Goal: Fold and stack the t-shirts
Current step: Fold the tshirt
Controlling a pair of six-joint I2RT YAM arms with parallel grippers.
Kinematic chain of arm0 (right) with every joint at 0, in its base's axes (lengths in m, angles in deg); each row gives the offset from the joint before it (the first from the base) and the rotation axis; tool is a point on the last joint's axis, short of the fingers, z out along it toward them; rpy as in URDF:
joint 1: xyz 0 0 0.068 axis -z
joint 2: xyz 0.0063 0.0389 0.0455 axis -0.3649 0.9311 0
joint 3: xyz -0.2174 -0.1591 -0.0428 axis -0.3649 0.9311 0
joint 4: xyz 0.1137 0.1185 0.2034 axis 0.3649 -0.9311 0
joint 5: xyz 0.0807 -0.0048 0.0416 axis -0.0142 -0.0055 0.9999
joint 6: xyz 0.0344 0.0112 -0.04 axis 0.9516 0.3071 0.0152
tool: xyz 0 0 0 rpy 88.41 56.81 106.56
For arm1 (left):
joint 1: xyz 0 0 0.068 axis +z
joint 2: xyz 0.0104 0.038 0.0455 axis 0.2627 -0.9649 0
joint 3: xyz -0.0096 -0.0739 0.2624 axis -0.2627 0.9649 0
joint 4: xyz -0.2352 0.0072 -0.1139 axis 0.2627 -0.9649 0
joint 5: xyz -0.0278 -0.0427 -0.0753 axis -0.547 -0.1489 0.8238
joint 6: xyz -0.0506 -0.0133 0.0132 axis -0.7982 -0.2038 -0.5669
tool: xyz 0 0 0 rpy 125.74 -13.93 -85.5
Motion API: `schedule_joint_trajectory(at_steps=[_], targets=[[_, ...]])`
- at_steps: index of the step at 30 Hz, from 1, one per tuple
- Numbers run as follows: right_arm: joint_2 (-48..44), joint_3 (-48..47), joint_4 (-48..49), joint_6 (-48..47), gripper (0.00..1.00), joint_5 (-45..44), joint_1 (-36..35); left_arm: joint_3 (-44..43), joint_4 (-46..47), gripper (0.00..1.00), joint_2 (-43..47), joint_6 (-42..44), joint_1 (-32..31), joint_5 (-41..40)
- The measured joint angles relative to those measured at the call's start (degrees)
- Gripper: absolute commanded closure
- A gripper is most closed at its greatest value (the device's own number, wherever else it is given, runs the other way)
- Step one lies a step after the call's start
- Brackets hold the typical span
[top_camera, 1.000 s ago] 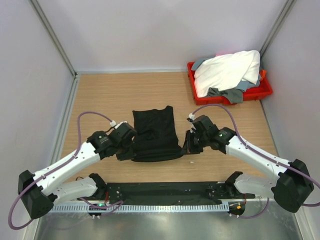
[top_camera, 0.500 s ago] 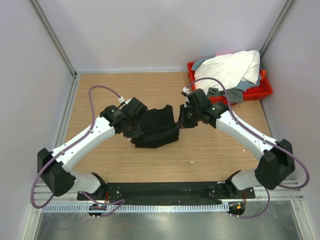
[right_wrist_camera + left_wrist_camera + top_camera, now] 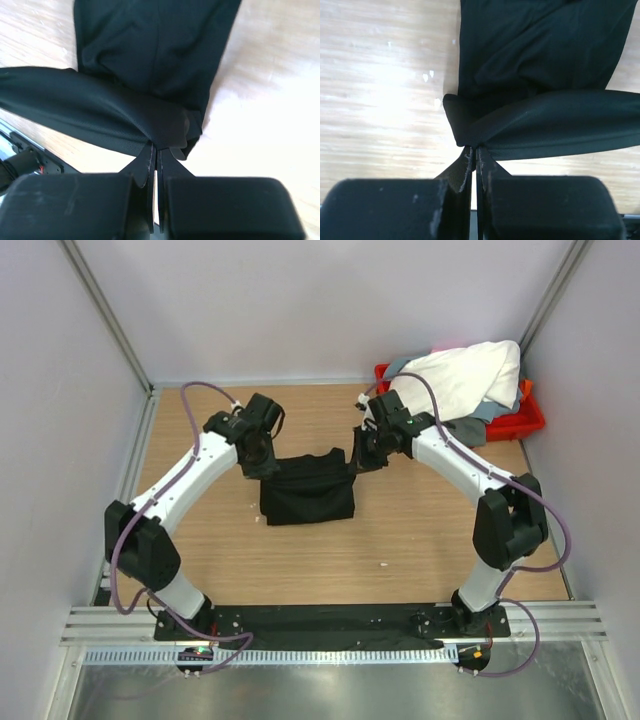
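the black shirt lies in the middle of the table, at the centre of the top view, already doubled into a rough rectangle with its upper edge raised off the wood. the left hand is pinched tight on the upper left corner of that edge. in its wrist view the fingers meet with only a thin fold of black cloth between them. the right hand is clamped the same way on the upper right corner, and the cloth stretches in a nearly straight band between the two grips.

the shirt looks light, soft and limp. it will likely droop and crease wherever it is not held, and it has no stiffness to carry a fold by itself. it seems best held at the corners or along a hem, both ends at once, with the edge stretched taut so the layers land flat. a thin pinch like these may slip if pulled hard.

in the upper right of the frame the red tray holds the white shirt, heaped and unfolded, with the grey shirt bunched under it and spilling over the near rim.
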Motion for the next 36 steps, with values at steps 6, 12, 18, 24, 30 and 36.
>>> schedule_joint_trajectory(at_steps=[6, 12, 18, 24, 30, 36], targets=[[10.5, -14.0, -1.8, -1.4, 0.91, 2.1, 3.1, -10.4, -0.3, 0.89, -9.9, 3.7, 5.4, 3.0], [33.6, -41.6, -5.2, -1.7, 0.11, 4.5, 7.6, -40.9, -4.5, 0.27, -36.3, 7.7, 12.2, 8.1], [37.0, -38.2, -5.0, -0.8, 0.09, 5.9, 10.7, -47.1, -6.3, 0.23, -46.6, 8.5, 15.0, 10.6], [20.7, -18.2, -1.6, -0.7, 0.09, 7.1, 10.3, -23.3, -0.2, 0.23, -29.1, 8.4, 14.6, 10.8], [-0.9, 0.9, 5.3, 0.6, 0.08, 9.6, 9.7, -9.4, 9.9, 0.29, -17.3, 8.2, 14.4, 13.0], [-12.0, 9.6, 5.4, 0.8, 0.08, 12.0, 9.7, -10.6, 14.7, 0.32, -26.4, 8.2, 14.4, 14.9]])
